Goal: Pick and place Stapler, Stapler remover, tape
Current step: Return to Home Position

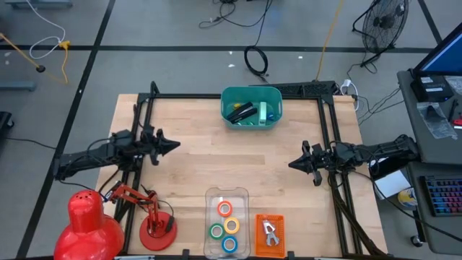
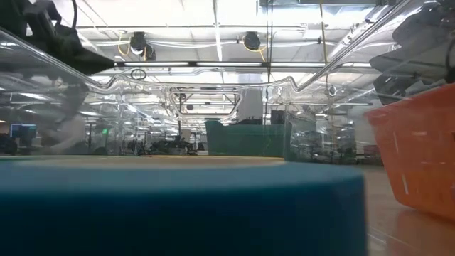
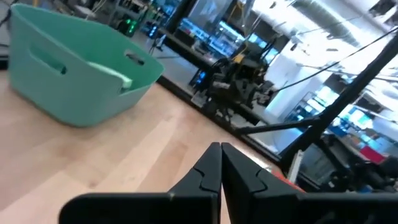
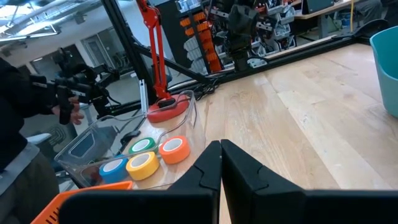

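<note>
Only the high view shows the stapler (image 1: 240, 110) in the teal bin (image 1: 250, 89) at the table's far edge, and the remover (image 1: 269, 232) in the orange basket (image 1: 258, 235) at the near edge. The tape (image 1: 225, 209) lies in the clear bin (image 1: 227, 192) beside the basket. The blue tape (image 2: 178, 206) blocks the low view. The left gripper (image 1: 172, 145) and right gripper (image 1: 292, 164), fingers pressed together, hang toward the table's side edges.

Looks like a robotics lab in an open industrial hall. Has a grey floor (image 1: 180, 29) marked with dark tape lines, with loose cables (image 1: 256, 61) and a floor fan (image 1: 380, 25) beyond the wooden table (image 1: 216, 159). Shows equipment racks (image 3: 239, 81) and exposed ceiling ducts (image 3: 311, 11) ahead of the left pincer (image 3: 221, 149). Keeps a keyboard (image 1: 442, 198) and a monitor (image 1: 442, 56) behind the right pincer (image 1: 294, 165), past its arm.
</note>
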